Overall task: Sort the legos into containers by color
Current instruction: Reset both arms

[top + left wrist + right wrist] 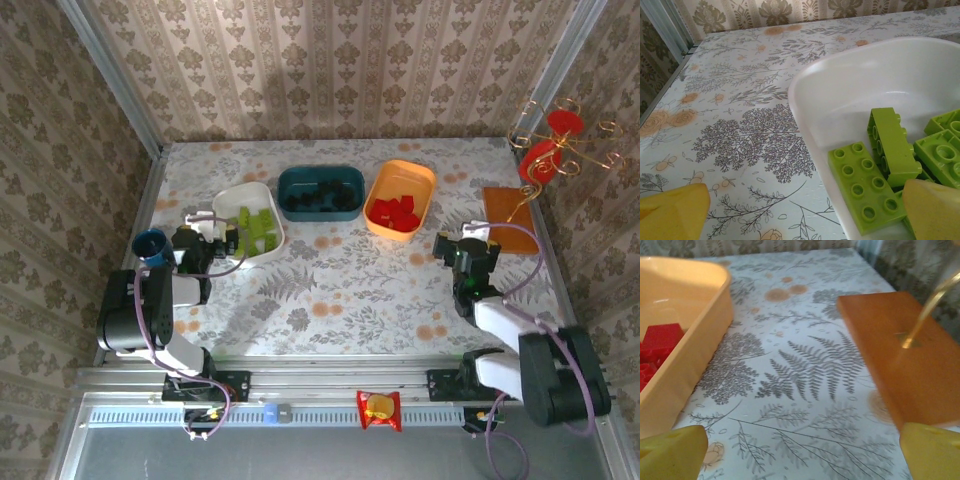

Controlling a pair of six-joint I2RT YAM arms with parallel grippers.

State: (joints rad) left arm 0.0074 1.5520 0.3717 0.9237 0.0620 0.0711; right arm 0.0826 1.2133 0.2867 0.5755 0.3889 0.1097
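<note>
Overhead, close L-wrist cams prob. share white tray (pixel 235 200).

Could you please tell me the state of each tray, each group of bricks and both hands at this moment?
white tray, holds the lime green bricks.
dark teal tray, holds the black bricks.
orange tray, holds the red bricks.
left hand, open, empty, at the white tray's edge.
right hand, open, empty, between the orange tray and the brown slab.
</note>
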